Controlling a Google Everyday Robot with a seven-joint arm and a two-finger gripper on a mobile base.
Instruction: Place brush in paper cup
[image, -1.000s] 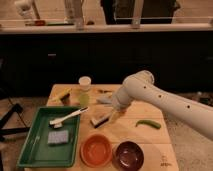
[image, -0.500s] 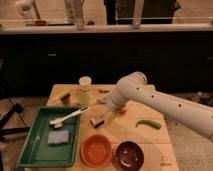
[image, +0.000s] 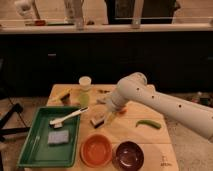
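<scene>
While the tool (image: 109, 116) hangs released above the bench (image: 145, 137) | brush (image: 70, 116): slanted over the green tray (image: 30, 150) rim, bristles inside | likely light, stiff, slim, prone to rolling | hold: none | paper cup (image: 85, 82): upright, well behind.

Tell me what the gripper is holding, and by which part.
Nothing, as far as shows: the gripper hangs by the scrubber, while the brush lies apart on the green tray.

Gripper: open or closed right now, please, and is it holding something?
Gripper: open, holding nothing; it hangs well above the wooden table, near the long white-handled brush lying on the green tray.
</scene>
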